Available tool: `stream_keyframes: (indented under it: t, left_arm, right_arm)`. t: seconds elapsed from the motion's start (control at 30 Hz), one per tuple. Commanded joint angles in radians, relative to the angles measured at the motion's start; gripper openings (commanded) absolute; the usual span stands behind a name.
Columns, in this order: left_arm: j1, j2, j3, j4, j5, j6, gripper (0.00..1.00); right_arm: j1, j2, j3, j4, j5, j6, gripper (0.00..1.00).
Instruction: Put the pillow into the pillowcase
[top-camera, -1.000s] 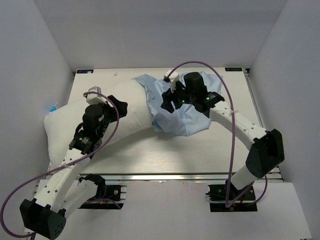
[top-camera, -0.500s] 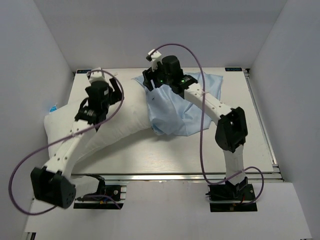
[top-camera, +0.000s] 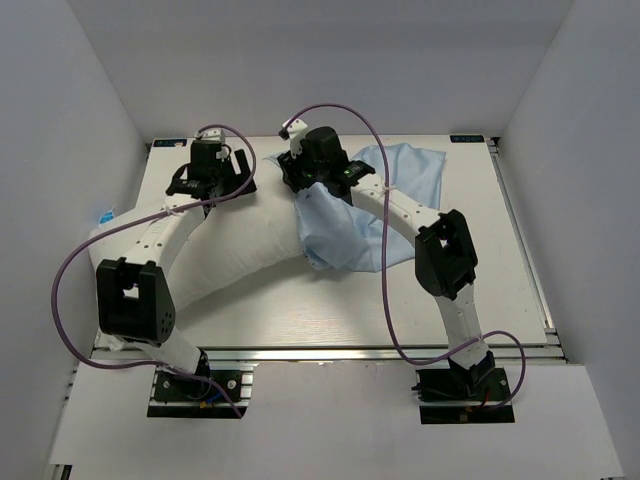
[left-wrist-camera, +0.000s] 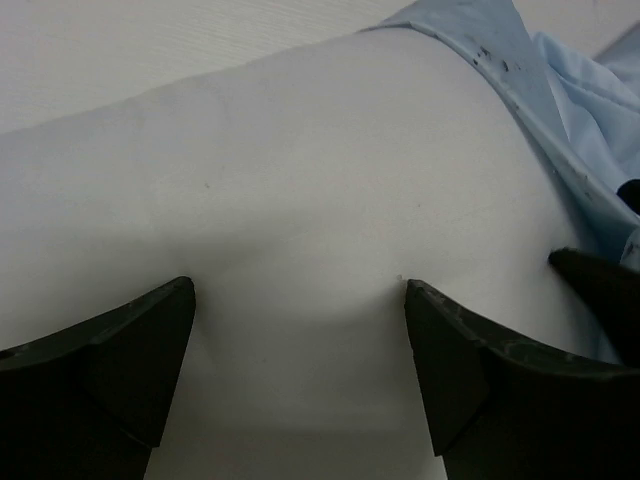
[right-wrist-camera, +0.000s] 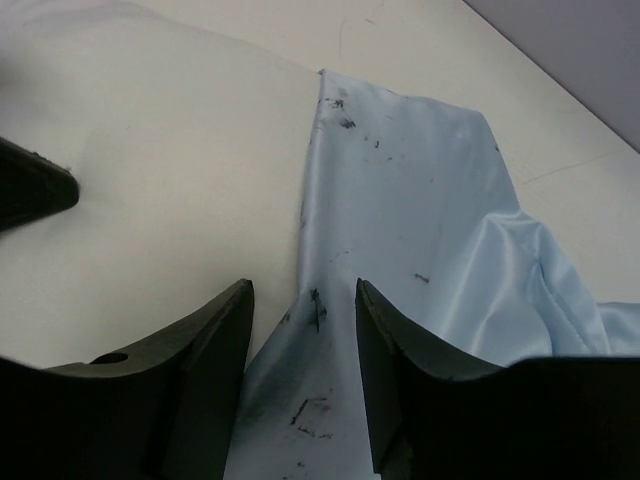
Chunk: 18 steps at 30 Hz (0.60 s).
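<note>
Pillow (top-camera: 235, 240) lies on the white table (top-camera: 350, 310), a long, curved white bulk. It runs from the table's left edge up toward the table's far middle. Its far end sits inside the mouth of the pillowcase (top-camera: 345, 240). This light blue sack spreads in wrinkles over the table's far part, right of centre, and most of the pillow is bare outside it.

The left arm (top-camera: 150, 235) reaches from the table's near left corner, over the pillow, to the far left part of the table. The right arm (top-camera: 400, 210) bends from the table's near right, across the pillowcase, to the table's far middle. A purple cable (top-camera: 60, 290) loops beside the left arm, and another hangs by the right arm.

The left gripper (left-wrist-camera: 298, 290) points down at the pillow's uncovered top with its jaws spread very wide. White fabric fills the gap between them and nothing is pinched. The tips are at the fabric, though I cannot tell whether they press into it.

The right gripper (right-wrist-camera: 302, 290) is just beside it, toward the table's middle. Its jaws are about halfway open and stand on either side of the pillowcase hem where it meets the pillow. A low ridge of blue cloth lies in the gap, and the jaws are not clamped on it.

Small black specks (right-wrist-camera: 340, 120) dot the hem. A small blue item (top-camera: 105, 213) sits at the table's left edge, too small to identify.
</note>
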<state>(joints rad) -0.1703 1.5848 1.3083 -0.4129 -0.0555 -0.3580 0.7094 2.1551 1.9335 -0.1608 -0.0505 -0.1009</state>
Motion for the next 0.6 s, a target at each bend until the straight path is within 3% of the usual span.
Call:
stream_keyframes:
  t: [0.0,0.1,0.13,0.27,0.37,0.57]
  left_arm:
    - [0.009,-0.003,-0.062,0.006,0.175,0.022,0.92]
    - [0.012,0.017,-0.115,0.051,0.268,0.033,0.81]
    - [0.014,0.024,-0.124,0.062,0.299,0.036,0.71]
    - [0.012,0.053,-0.242,0.158,0.502,-0.008,0.51]
    - [0.009,-0.003,-0.420,0.281,0.548,-0.076,0.48]
    - [-0.005,-0.117,-0.612,0.335,0.543,-0.104,0.48]
  right_arm:
    - [0.005,-0.021,-0.007,0.040,0.044,-0.013,0.50]
    - [0.002,-0.040,-0.027,0.044,0.038,-0.014,0.46]
    - [0.001,-0.047,-0.034,0.044,0.037,-0.013,0.46]
    - [-0.007,-0.066,-0.034,0.040,0.038,0.000,0.51]
    - [-0.014,-0.103,-0.065,0.035,0.029,0.003,0.68]
    - [-0.025,-0.167,-0.151,0.030,-0.018,-0.003,0.72]
